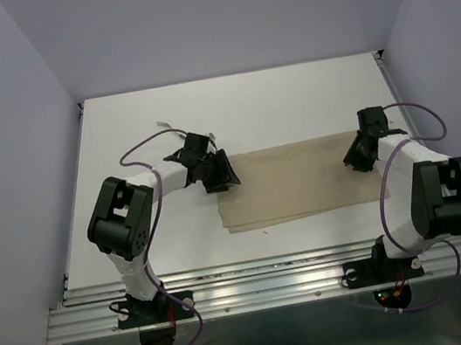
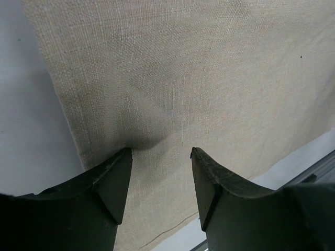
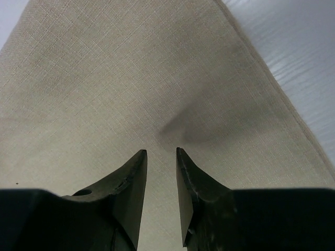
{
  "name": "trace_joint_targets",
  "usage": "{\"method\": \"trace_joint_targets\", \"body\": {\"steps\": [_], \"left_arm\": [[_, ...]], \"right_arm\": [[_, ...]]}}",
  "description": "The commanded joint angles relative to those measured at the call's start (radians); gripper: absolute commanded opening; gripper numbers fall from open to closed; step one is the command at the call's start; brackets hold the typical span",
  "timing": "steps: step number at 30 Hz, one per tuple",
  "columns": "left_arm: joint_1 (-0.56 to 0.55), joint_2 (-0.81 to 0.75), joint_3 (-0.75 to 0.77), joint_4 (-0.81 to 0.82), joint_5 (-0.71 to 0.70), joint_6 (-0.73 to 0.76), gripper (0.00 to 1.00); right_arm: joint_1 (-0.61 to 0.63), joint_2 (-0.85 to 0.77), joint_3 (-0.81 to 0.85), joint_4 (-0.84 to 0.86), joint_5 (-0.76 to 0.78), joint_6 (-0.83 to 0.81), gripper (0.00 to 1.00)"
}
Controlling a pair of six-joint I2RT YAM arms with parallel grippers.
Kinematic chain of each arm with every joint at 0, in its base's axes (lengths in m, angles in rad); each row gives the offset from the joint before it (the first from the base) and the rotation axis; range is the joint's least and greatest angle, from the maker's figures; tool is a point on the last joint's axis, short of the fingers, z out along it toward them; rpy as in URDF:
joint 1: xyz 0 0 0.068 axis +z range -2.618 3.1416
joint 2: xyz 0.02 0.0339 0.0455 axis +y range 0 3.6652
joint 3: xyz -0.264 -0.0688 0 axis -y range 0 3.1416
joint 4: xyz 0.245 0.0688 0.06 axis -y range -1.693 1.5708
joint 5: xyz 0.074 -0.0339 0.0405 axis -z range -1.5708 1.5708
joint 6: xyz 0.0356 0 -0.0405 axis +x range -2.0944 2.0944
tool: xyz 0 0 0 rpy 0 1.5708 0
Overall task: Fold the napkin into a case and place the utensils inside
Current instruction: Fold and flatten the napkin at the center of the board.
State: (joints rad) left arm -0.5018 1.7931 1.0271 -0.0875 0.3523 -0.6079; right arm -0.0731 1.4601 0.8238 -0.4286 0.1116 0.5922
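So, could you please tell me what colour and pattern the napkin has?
Plain beige-tan napkin, no pattern; clearest in the left wrist view.

Open table [image 1: 289,101] around napkin [image 1: 294,184]

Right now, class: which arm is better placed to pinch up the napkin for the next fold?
Probably right: the right gripper has narrow jaws just over the flat napkin; the left gripper gapes wider.
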Motion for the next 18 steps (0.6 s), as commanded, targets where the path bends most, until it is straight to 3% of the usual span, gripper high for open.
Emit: {"method": "trace_joint_targets", "body": {"steps": [1, 12, 18], "left_arm": [[0.025, 0.044, 0.028, -0.027, -0.061, 0.003, 0.6], [0.213, 0.078, 0.037, -0.087, -0.107, 0.049, 0.58], [0.258, 0.081, 0.089, -0.101, -0.115, 0.077, 0.58]], "right_arm": [[-0.008, 0.04, 0.002, 0.088, -0.032, -0.006, 0.34], [0.13, 0.137, -0.049, 0.172, -0.095, 0.092, 0.34], [0.171, 0.197, 0.029, 0.188, -0.099, 0.106, 0.35]]}}
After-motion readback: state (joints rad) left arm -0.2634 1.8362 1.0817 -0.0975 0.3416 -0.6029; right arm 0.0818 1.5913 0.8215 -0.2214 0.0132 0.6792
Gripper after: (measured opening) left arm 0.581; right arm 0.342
